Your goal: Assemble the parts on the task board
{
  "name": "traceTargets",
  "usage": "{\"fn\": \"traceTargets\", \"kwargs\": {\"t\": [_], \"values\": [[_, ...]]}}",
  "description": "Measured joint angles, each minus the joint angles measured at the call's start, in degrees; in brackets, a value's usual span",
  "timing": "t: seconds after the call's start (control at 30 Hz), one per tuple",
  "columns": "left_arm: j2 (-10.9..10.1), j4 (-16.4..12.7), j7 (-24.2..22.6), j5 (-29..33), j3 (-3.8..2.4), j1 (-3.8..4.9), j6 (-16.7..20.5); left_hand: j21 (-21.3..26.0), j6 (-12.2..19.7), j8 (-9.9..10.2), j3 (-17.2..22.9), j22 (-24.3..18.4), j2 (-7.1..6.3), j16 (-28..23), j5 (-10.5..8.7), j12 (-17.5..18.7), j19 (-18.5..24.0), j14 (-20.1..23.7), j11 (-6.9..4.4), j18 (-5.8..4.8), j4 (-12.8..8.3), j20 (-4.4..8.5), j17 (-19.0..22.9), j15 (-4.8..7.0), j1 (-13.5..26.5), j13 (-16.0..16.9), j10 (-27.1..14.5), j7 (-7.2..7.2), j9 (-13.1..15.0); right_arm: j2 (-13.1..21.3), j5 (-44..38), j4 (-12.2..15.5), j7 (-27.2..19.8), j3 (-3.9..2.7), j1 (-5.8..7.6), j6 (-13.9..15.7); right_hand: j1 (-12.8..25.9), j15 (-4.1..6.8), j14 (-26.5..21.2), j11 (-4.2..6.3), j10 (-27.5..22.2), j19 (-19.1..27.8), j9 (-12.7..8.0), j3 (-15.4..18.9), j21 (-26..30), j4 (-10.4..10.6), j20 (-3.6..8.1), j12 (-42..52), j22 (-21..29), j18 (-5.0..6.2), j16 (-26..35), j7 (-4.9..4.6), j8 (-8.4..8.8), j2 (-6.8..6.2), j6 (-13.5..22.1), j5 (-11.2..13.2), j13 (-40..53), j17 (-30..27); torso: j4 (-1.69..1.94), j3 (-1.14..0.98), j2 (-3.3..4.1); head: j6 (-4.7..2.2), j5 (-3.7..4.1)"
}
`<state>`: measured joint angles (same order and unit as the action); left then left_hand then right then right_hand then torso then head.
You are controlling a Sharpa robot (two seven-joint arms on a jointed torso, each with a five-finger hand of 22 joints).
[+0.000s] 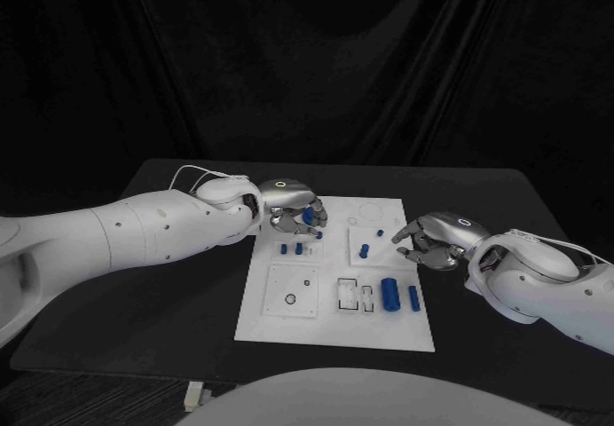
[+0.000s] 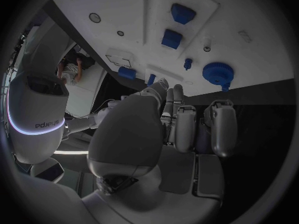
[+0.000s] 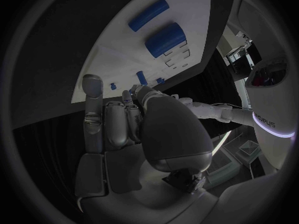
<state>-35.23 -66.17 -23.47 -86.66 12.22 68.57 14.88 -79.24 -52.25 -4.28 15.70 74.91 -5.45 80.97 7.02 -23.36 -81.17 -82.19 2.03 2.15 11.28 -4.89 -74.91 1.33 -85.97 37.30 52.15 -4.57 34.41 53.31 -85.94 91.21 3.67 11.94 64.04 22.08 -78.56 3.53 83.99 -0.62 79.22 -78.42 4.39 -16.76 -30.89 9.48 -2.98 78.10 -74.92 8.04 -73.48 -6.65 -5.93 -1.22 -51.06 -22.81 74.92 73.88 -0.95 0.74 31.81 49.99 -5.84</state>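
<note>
task board point(image 1: 335, 327): flat white plate on matte black table point(image 1: 153, 302) | parts: smooth blue cylinders point(image 1: 389, 294) (near edge) | left hand point(image 1: 292, 206): grasp cannot be told | right hand point(image 1: 433, 240): curled, grasp unclear

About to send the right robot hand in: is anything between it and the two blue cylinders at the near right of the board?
Nothing visible. The right robot hand hovers over the board's right edge; bare task board lies between it and the blue cylinders.

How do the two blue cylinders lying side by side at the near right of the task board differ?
The thick cylinder is plainly wider than the slim cylinder. The thick cylinder lies nearer the board's middle, beside the rectangular slots; the slim cylinder lies nearer the task board's right edge. Both are blue, lie flat and parallel, and no hand touches them.
</note>
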Motion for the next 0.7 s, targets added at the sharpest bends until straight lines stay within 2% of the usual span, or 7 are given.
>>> {"fn": "traceTargets", "kwargs": {"t": [0.07, 0.27, 0.43, 0.5, 0.7], "values": [[0.34, 0.37, 0.33, -0.91, 0.00, -0.06, 0.35, -0.49, 0.18, 0.24, 0.48, 0.00, -0.45, -0.43, 0.78, 2.43, -0.36, 0.00, 0.15, 0.00, -0.29, -0.02, 0.00, 0.00, -0.26, -2.62, -0.27, -0.05, -1.98, -0.05, 0.00, 0.00, -0.03, 0.00, -0.01, 0.00, 0.00, 0.00, 0.00, 0.00, 0.00, 0.00, 0.00, 0.00, 0.00, 0.00, 0.00, 0.00, 0.00, 0.00, 0.00, 0.00, 0.00, 0.00, 0.00, 0.00, 0.00, -0.04, 0.01, 0.04, 0.01, 0.00, 0.00], [1.19, 1.13, 1.93, -3.74, -0.03, -0.37, 0.98, -0.83, 0.88, 0.24, 1.73, 0.00, -1.33, -1.06, 2.65, 6.82, -0.78, 0.14, 0.51, 0.00, -1.09, -0.02, 0.00, 0.14, 0.03, -7.50, -0.71, 0.47, -6.00, -0.06, 0.00, -0.03, -0.08, 0.01, -0.01, 0.00, 0.00, 0.00, 0.00, 0.00, 0.00, 0.00, 0.00, 0.00, 0.00, 0.00, 0.00, 0.00, 0.00, 0.00, 0.00, 0.00, 0.00, 0.00, 0.00, 0.00, 0.01, -0.04, 0.03, 0.07, 0.01, 0.00, 0.14], [1.80, 1.73, 3.27, -5.83, -0.01, -0.49, 1.22, -0.83, 1.09, 0.24, 2.35, 0.00, -1.85, -1.85, 3.47, 8.94, -0.78, 0.62, 0.33, 0.00, -1.58, -0.02, 0.00, 0.21, 0.10, -10.04, -0.91, 0.68, -8.07, -0.08, 0.00, -0.08, -0.10, 0.01, -0.02, 0.00, 0.00, 0.00, 0.00, 0.00, 0.00, 0.00, 0.00, -0.16, 0.00, -0.16, 0.00, 0.00, 0.01, 0.00, 0.00, 0.00, 0.00, 0.00, 0.00, 0.00, 0.01, -0.17, -0.04, -0.03, -0.03, 0.00, 0.25], [2.18, 2.11, 3.80, -6.44, -0.01, -0.51, 1.27, -0.83, 1.09, 0.37, 3.26, 0.00, -2.75, -2.68, 4.18, 10.62, -0.78, 1.12, 0.08, 0.01, -2.31, -0.02, 0.00, 0.30, 0.41, -12.14, -1.43, 0.68, -9.85, -0.08, 0.00, -0.12, -0.10, 0.01, -0.02, 0.00, 0.00, 0.00, 0.00, 0.00, 0.00, 0.00, 0.00, -0.16, 0.00, -0.16, 0.00, 0.00, 0.01, 0.00, 0.00, 0.00, 0.00, 0.00, 0.00, 0.00, 0.01, -0.22, -0.05, -0.07, -0.05, 0.00, 0.28], [3.34, 3.51, 5.20, -7.58, -0.02, -0.81, 1.17, -0.82, 1.09, 0.46, 3.39, 0.00, -3.11, -2.92, 4.31, 11.23, -0.78, 1.13, 0.14, 0.01, -2.44, -0.02, 0.00, 0.30, 0.76, -13.07, -1.49, 0.68, -10.80, -0.11, 0.00, -0.22, -0.10, 0.01, -0.02, -0.01, 0.00, 0.00, 0.00, 0.00, 0.00, 0.00, 0.00, -0.16, 0.28, -0.16, 0.00, 0.00, 0.01, 0.00, 0.00, 0.00, 0.00, 0.00, 0.00, 0.00, 0.01, -0.31, -0.05, -0.08, -0.07, 0.00, 0.24]]}}
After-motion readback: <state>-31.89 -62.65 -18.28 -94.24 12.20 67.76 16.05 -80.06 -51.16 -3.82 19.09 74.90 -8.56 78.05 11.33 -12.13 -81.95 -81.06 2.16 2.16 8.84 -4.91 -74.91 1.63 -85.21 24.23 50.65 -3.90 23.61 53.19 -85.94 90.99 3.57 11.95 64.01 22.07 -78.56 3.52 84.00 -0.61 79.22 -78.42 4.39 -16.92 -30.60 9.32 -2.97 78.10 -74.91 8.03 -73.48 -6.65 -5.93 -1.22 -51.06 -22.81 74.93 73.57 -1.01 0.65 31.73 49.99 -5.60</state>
